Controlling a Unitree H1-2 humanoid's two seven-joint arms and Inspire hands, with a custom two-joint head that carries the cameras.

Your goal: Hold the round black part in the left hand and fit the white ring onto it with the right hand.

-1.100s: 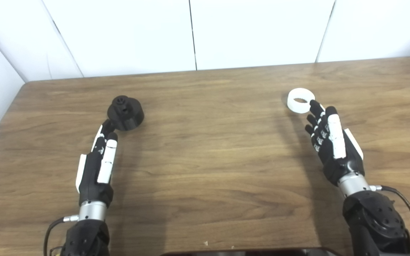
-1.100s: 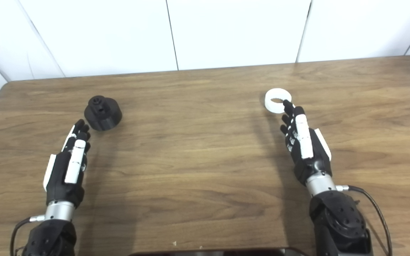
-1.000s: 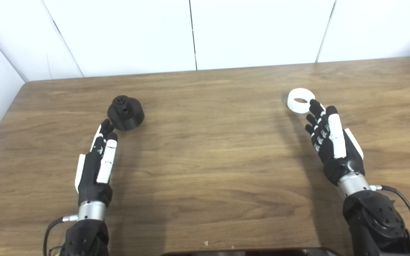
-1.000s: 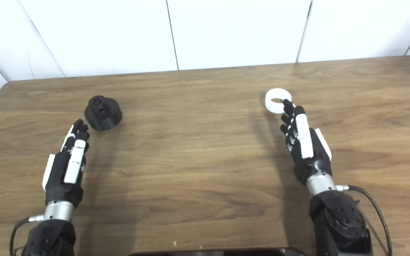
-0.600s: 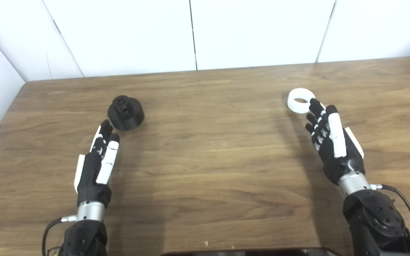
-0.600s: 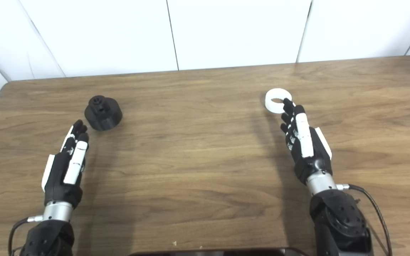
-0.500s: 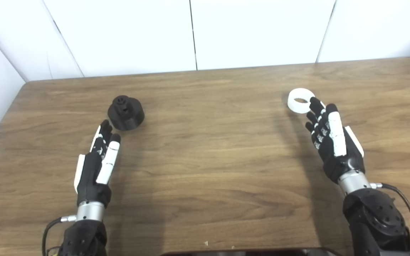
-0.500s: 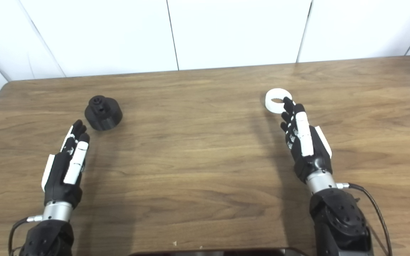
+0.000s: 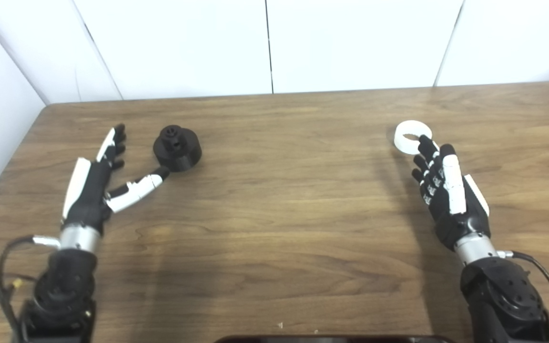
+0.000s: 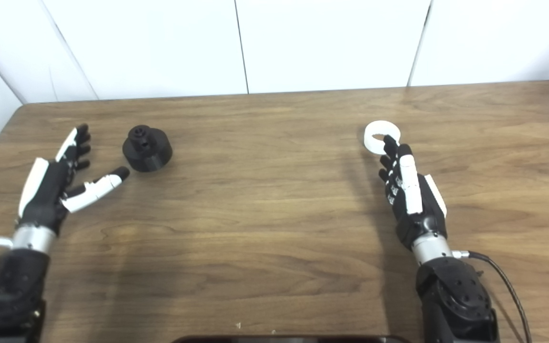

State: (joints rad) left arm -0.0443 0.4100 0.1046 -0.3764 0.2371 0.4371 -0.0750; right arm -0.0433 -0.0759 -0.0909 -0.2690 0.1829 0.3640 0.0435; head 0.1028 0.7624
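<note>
The round black part stands on the wooden table at the left, its small hub facing up. Just left of it my left hand is open, thumb stretched toward the part's base and fingers pointing away past its left side. It holds nothing. The white ring lies flat on the table at the right. My right hand is open with straight fingers, and its fingertips overlap the ring's near edge. The same scene shows in the right eye view: black part, ring.
White wall panels close off the table's far edge and left side. A dark object's edge shows at the bottom middle. Cables trail from both wrists.
The camera has shifted slightly. My left hand has swung out to the left and forward and spread its thumb beside the black part. The right hand has barely moved.
</note>
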